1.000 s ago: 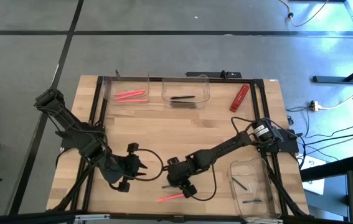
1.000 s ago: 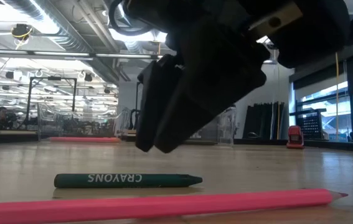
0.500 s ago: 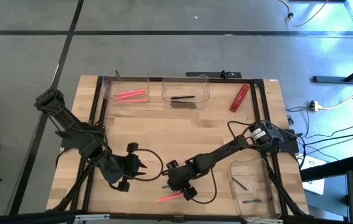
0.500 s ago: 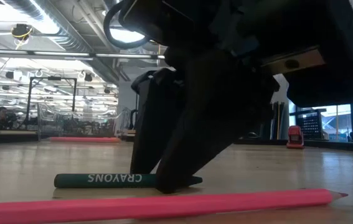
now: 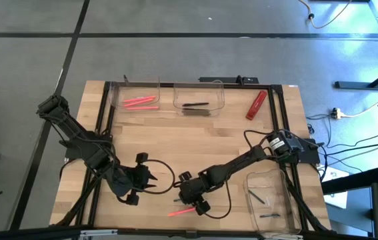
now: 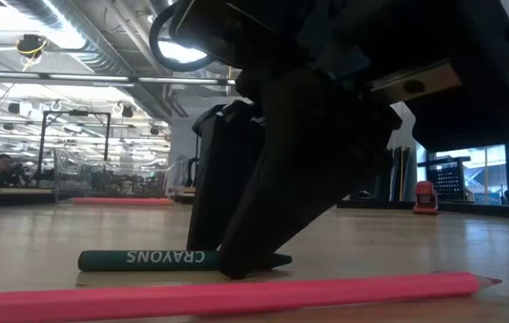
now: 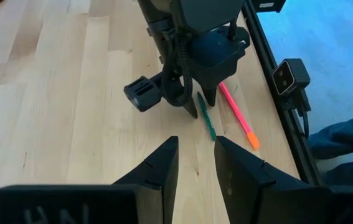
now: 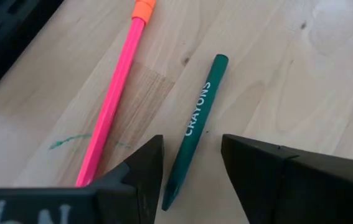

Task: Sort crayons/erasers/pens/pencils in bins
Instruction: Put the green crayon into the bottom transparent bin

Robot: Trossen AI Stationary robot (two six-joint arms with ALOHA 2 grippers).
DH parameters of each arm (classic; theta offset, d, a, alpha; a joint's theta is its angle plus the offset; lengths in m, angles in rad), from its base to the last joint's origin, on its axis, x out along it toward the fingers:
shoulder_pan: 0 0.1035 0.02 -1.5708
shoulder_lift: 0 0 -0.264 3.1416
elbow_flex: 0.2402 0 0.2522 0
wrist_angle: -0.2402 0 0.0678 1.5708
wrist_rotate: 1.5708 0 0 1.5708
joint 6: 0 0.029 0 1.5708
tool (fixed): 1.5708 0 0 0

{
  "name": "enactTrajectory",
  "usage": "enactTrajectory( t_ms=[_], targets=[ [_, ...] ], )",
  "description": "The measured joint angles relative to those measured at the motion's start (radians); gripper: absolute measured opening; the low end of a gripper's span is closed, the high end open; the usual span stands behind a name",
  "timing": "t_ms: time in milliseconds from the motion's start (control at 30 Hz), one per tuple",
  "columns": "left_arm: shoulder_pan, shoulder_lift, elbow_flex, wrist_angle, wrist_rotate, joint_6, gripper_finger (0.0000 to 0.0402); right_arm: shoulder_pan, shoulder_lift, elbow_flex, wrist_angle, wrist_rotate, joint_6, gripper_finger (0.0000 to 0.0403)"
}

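A green crayon (image 8: 196, 127) lies flat on the table near its front edge, beside a pink pencil (image 8: 111, 102). My right gripper (image 8: 192, 144) is open and low over the crayon, one finger on each side of its pointed end (image 6: 276, 260). In the low view the nearer finger (image 6: 254, 242) stands in front of the crayon (image 6: 142, 259). My left gripper (image 7: 195, 158) is open and empty, to the left of the crayon (image 5: 177, 199). A black pen (image 5: 195, 105) lies in the far middle bin (image 5: 199, 85).
The far left bin (image 5: 135, 85) holds pink pencils. A bin (image 5: 272, 179) at the near right holds short dark grey sticks. A red object (image 5: 256, 105) lies at the far right. The pink pencil (image 5: 181, 212) lies close to the table's near edge.
My right gripper has come down onto the table over the green crayon's pointed end. The crayon and the pink pencil have stayed where they were.
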Motion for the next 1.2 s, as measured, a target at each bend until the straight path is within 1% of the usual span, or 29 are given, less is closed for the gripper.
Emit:
enactTrajectory(
  t_ms=[233,333,467,733,867,967,1100,1200],
  targets=[
    [0.0,0.0,0.0,0.0,0.0,0.0,0.0096,0.0,0.001,-0.001,-0.001,-0.002,-0.017,0.0166],
    [0.0,0.0,0.0,0.0,0.0,0.0,0.0096,0.001,0.001,-0.001,-0.002,0.027,-0.025,0.0155],
    [0.0,0.0,0.0,0.0,0.0,0.0,0.0096,0.001,0.001,-0.001,-0.003,0.034,-0.024,0.0124],
    [0.0,0.0,0.0,0.0,0.0,-0.001,0.0096,-0.004,0.002,-0.002,-0.017,0.037,-0.023,0.0043],
    [0.0,0.0,0.0,0.0,0.0,-0.001,0.0096,-0.007,0.001,-0.001,-0.022,0.032,-0.021,0.0017],
    [0.0,0.0,0.0,0.0,0.0,-0.001,0.0096,-0.008,0.001,-0.001,-0.023,0.031,-0.021,0.0019],
    [0.0,0.0,0.0,0.0,0.0,-0.002,0.0096,-0.008,0.001,-0.002,-0.023,0.032,-0.021,0.0033],
    [0.0,0.0,0.0,0.0,0.0,-0.002,0.0096,-0.008,-0.002,-0.002,-0.023,0.033,-0.016,0.0034]
  ],
)
